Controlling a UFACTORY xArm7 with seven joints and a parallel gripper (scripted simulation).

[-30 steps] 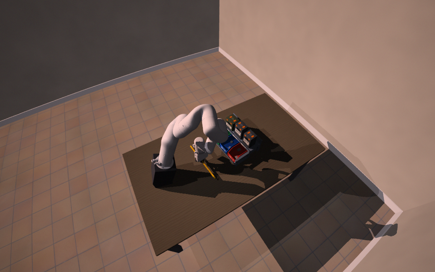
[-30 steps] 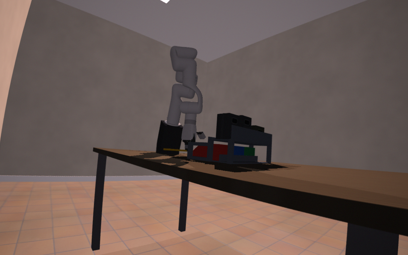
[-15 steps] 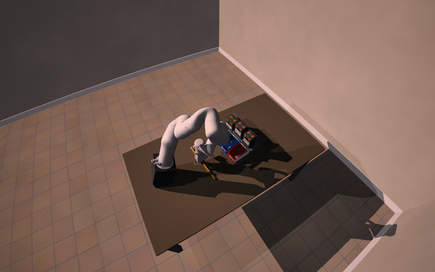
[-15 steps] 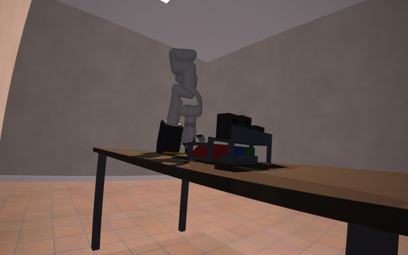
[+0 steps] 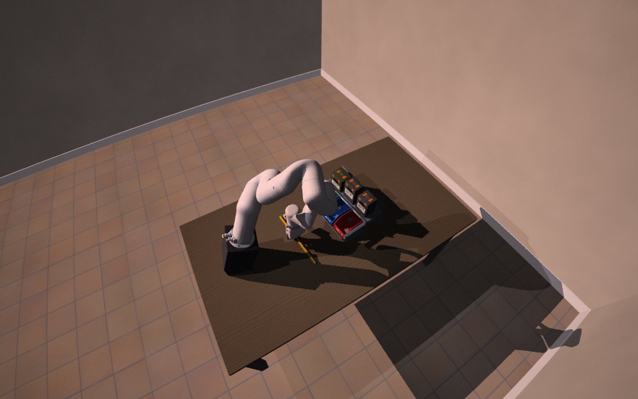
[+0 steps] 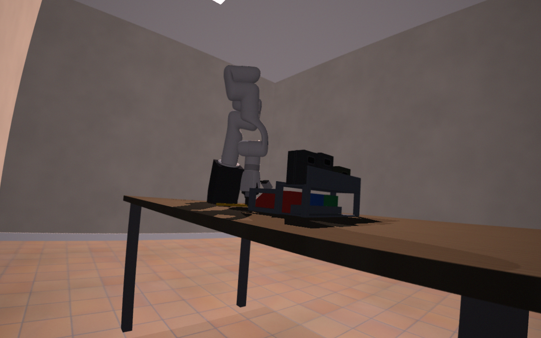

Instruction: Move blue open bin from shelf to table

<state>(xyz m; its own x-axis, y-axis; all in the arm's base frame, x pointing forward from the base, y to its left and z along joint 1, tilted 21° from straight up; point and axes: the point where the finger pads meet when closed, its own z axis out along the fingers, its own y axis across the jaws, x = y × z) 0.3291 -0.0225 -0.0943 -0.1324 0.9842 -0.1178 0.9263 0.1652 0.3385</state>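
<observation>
Fingers (image 5: 292, 237) are clenching a thin yellow rod (image 5: 306, 250), which is lying low along the table (image 5: 271, 307). The blue bin (image 5: 332, 217) is sitting on the shelf's (image 6: 350, 181) lower level, well apart from the fingers, between the red bin (image 5: 348, 226) and the green bin (image 6: 330, 200). Top view is hiding green under the arm; exterior view is showing all three. Three dark boxes (image 5: 352, 187) are standing on top.

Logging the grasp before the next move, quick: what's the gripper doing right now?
Gripper: jaws closed on the long thin yellow rod, held low over the brown wooden table.
</observation>
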